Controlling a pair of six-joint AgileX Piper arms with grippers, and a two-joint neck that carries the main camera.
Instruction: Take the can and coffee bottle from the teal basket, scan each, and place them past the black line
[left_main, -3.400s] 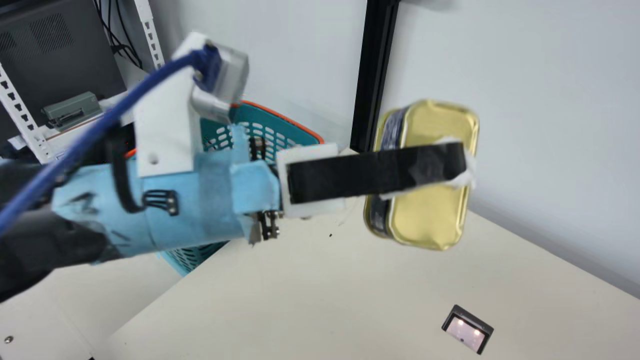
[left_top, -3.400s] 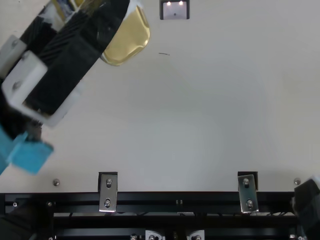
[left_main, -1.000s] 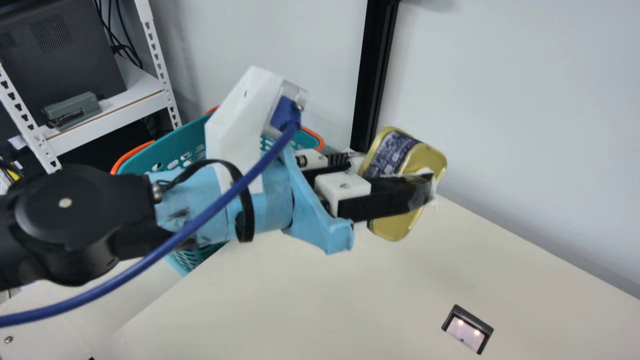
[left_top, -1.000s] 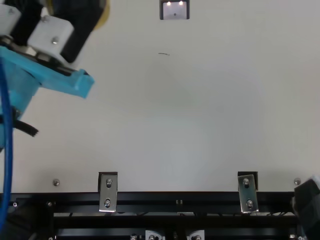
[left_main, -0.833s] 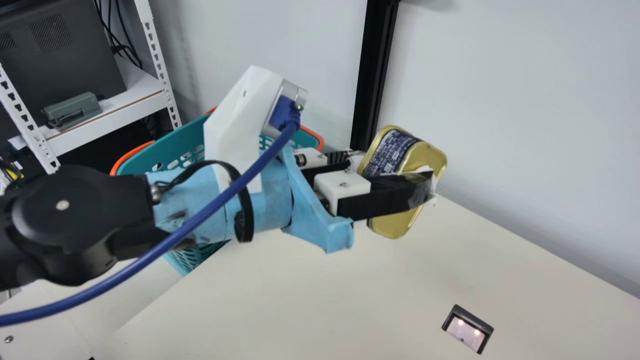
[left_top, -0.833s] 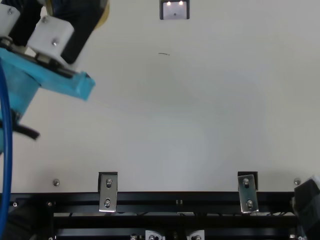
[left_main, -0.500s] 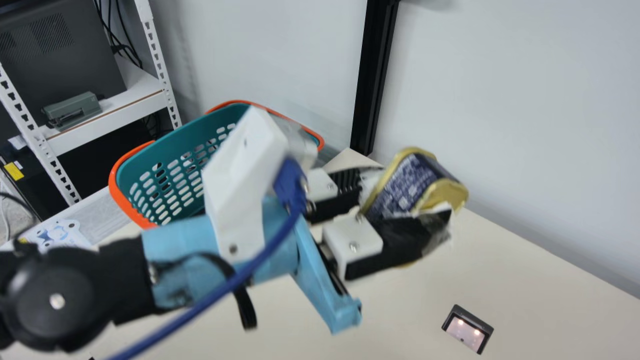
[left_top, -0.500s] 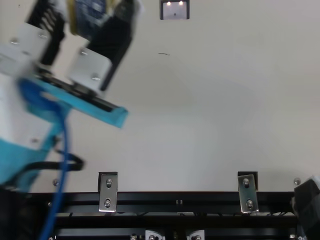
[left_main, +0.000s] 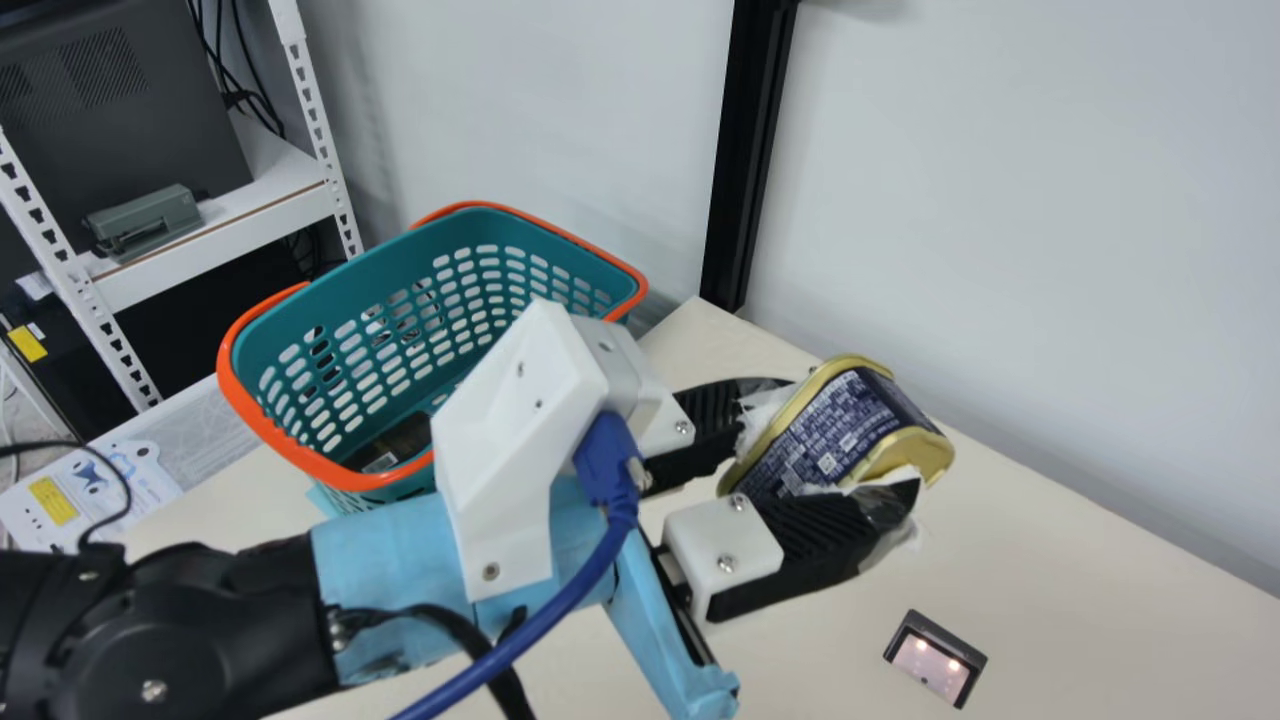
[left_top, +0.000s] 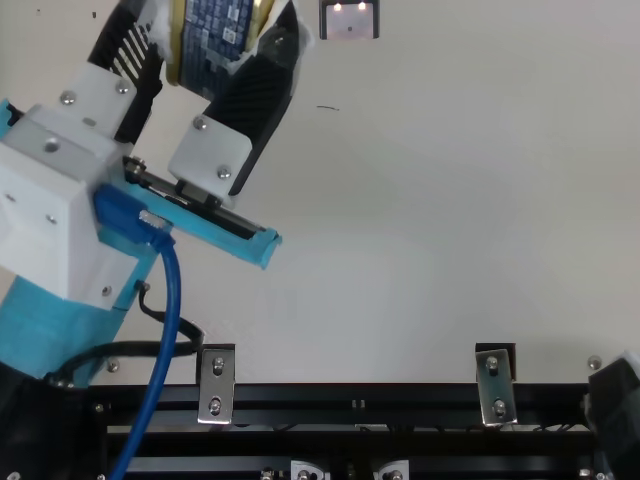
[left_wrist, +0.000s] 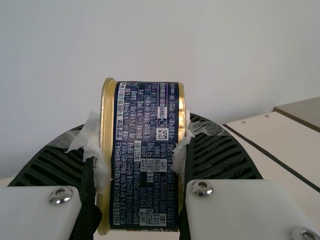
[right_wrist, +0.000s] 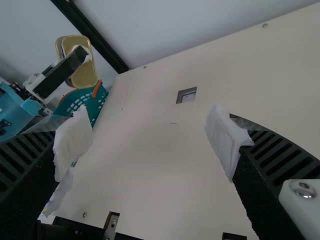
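Now that the left gripper (left_main: 852, 437), clamped on the gold-rimmed navy can (left_wrist: 145, 155), has brought it nearer the lit scanner (left_main: 930, 668) and turned more printed label (left_main: 845, 435) toward the main view, scanning presumably awaits alignment, the can lying left of the scanner in the top view, the right gripper (right_wrist: 149, 135) open.

A flat cream tabletop (left_top: 400, 250) bears a small, rectangular, black-framed scanner (left_main: 935, 660) with two glowing lights; a short, thin dark mark (left_top: 328, 107) shows on the surface nearby.
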